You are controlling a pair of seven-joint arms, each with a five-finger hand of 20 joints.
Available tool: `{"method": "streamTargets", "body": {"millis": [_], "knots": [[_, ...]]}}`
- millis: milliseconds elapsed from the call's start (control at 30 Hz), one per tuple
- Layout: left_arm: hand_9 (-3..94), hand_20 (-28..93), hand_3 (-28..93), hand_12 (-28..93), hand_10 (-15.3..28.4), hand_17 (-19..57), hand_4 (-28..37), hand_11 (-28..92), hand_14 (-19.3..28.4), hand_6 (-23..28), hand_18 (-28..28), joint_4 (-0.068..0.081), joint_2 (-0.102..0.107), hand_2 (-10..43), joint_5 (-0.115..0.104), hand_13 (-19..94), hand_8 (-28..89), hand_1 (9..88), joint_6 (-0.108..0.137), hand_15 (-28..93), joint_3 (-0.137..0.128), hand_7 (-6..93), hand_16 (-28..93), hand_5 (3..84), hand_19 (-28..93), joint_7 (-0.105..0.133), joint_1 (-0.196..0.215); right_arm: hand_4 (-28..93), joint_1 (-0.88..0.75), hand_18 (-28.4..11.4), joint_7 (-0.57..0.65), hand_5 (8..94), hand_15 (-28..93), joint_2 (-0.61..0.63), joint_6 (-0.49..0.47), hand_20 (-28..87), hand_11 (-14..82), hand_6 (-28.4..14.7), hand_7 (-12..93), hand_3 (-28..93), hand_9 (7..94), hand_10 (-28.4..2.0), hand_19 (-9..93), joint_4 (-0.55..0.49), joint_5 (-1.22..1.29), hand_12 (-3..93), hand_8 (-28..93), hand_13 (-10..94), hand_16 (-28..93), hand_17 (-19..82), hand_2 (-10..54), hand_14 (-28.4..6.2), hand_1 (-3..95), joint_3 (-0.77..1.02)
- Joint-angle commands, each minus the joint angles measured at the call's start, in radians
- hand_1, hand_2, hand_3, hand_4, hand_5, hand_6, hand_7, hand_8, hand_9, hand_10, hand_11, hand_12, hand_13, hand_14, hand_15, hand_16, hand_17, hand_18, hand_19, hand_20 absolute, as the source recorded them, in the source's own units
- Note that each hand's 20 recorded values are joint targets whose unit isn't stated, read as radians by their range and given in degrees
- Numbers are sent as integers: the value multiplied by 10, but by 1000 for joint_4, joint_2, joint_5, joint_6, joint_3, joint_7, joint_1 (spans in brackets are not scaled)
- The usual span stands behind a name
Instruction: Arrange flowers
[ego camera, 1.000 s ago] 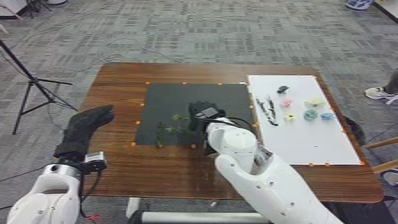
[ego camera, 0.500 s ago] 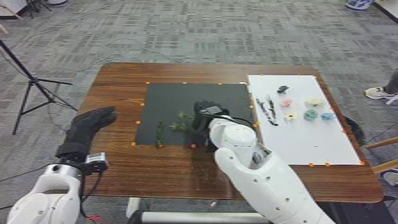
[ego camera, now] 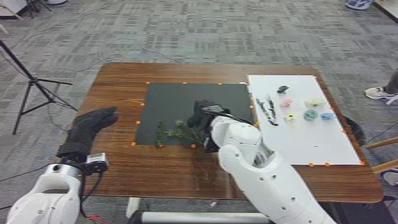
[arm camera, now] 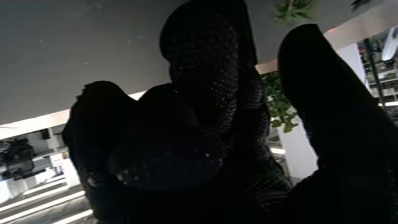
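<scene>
In the head view, the left robot hand (ego camera: 87, 126) was nearest, mostly open and empty, over the left side of the brown table (ego camera: 169, 175). Next came the green stems: one slim and upright-looking (ego camera: 160, 134), another bushier, with spread leaves (ego camera: 180, 132), both on the black mat (ego camera: 169, 102). Beside them, the right robot hand (ego camera: 203, 116) had thumb and fingers closed; I cannot tell if it gripped any green. Farther, on the white sheet (ego camera: 311, 145), lay small pink, yellow, cream, teal and blue flowers (ego camera: 310, 115).
</scene>
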Motion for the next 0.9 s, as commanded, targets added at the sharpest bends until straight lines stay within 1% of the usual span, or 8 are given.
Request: {"method": "streamTargets", "body": {"millis": [33, 100, 200, 233, 500, 600, 733, 900], "knots": [[477, 150, 674, 114, 145, 5, -262, 192, 184, 50, 137, -5, 0, 10, 3, 344, -76, 208, -12, 178, 5, 146, 5, 471, 79, -9, 0, -31, 4, -114, -5, 857, 690, 7, 23, 597, 435, -28, 356, 682, 937, -117, 932, -20, 9, 194, -75, 937, 204, 737, -35, -10, 304, 20], [478, 149, 673, 114, 145, 5, -262, 192, 184, 50, 137, -3, 0, 10, 3, 344, -76, 208, -13, 178, 7, 146, 5, 471, 79, -6, -4, -32, -1, -115, -15, 857, 689, 25, 31, 597, 434, -28, 356, 682, 937, -117, 932, -41, 28, 194, -75, 937, 204, 737, -30, -10, 298, 29], [478, 149, 670, 114, 145, 5, -262, 192, 185, 49, 137, -3, 0, 11, 3, 344, -76, 210, -11, 179, 7, 146, 6, 471, 79, -3, -7, -36, -27, -118, -8, 849, 679, 66, 26, 596, 413, -29, 348, 672, 937, -120, 932, -93, 89, 194, -77, 937, 206, 730, 25, -12, 255, 59], [478, 149, 671, 114, 145, 5, -262, 192, 185, 50, 137, -5, -1, 11, 3, 344, -76, 210, -10, 180, 3, 146, 6, 471, 79, -4, -3, -36, -38, -120, -3, 845, 674, 73, -6, 596, 395, -31, 340, 671, 937, -123, 932, -110, 102, 192, -78, 937, 208, 727, 37, -12, 246, 76], [478, 149, 672, 114, 144, 5, -262, 193, 185, 49, 137, -9, -4, 10, -1, 345, -76, 209, -6, 181, -4, 147, 5, 470, 79, -2, 9, -36, -149, -128, 0, 753, 626, 149, -8, 595, 193, -53, 248, 655, 931, -144, 932, -212, 216, 193, -48, 937, 234, 699, 74, -28, 218, 153], [478, 150, 672, 114, 145, 5, -261, 193, 185, 49, 137, -8, -5, 10, 2, 344, -76, 208, -12, 180, -1, 146, 5, 470, 79, 0, 4, -38, -178, -137, 6, 685, 601, 152, -19, 593, 131, -62, 193, 650, 870, -159, 932, -223, 294, 169, -44, 937, 241, 684, 85, -34, 209, 177], [478, 150, 671, 114, 144, 5, -262, 193, 186, 48, 137, -7, -8, 10, 2, 344, -76, 209, -19, 180, 5, 147, 5, 470, 80, 2, -2, -42, -227, -156, -22, 593, 552, 157, -8, 571, 107, -68, 170, 649, 801, -173, 932, -249, 378, 147, -41, 937, 264, 651, 98, -41, 197, 213], [478, 149, 672, 114, 145, 5, -262, 193, 185, 47, 137, -9, -7, 11, -1, 344, -77, 208, -16, 181, 0, 148, 5, 470, 79, 1, 5, -43, -267, -179, -46, 537, 484, 161, 68, 538, 94, -78, 153, 651, 724, -181, 932, -273, 426, 133, -37, 937, 314, 612, 106, -51, 188, 222]]}}
